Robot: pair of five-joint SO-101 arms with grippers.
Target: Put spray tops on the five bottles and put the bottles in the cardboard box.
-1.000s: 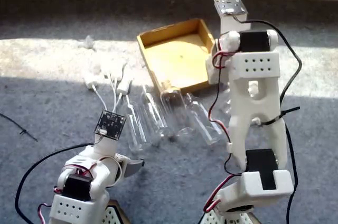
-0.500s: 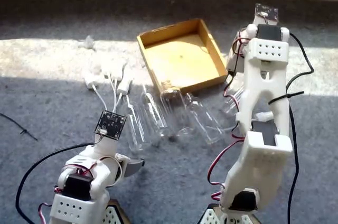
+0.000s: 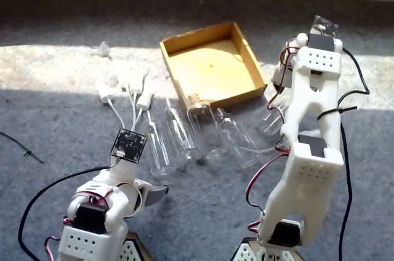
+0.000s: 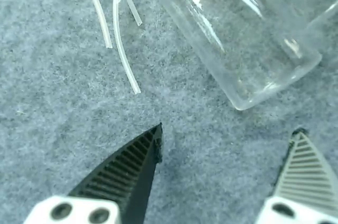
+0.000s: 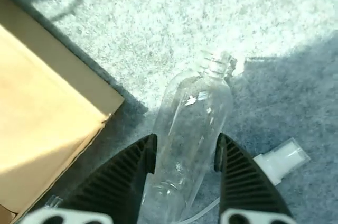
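Several clear bottles without tops lie side by side on the grey carpet, among them one [image 3: 203, 128] by the open cardboard box [image 3: 184, 42]. Another bottle [image 5: 193, 123] lies right of the box, and my right gripper [image 5: 186, 138] is open with a finger along each of its sides. A loose spray top [image 5: 277, 160] lies close beside it. More white spray tops [image 3: 132, 85] with thin tubes sit left of the box. My left gripper [image 4: 228, 129] is open low over the carpet, just short of a bottle's base [image 4: 248, 39] and the tubes [image 4: 121, 49].
The right arm [image 3: 311, 88] stretches along the box's right side. The left arm [image 3: 101, 212] is folded at the near left. A black cable [image 3: 21, 150] lies at the far left. A pale wall edge runs along the back.
The right arm has swung to the right, from over the box's right corner to the carpet beside the box, over the bottle there. The left arm has kept still.
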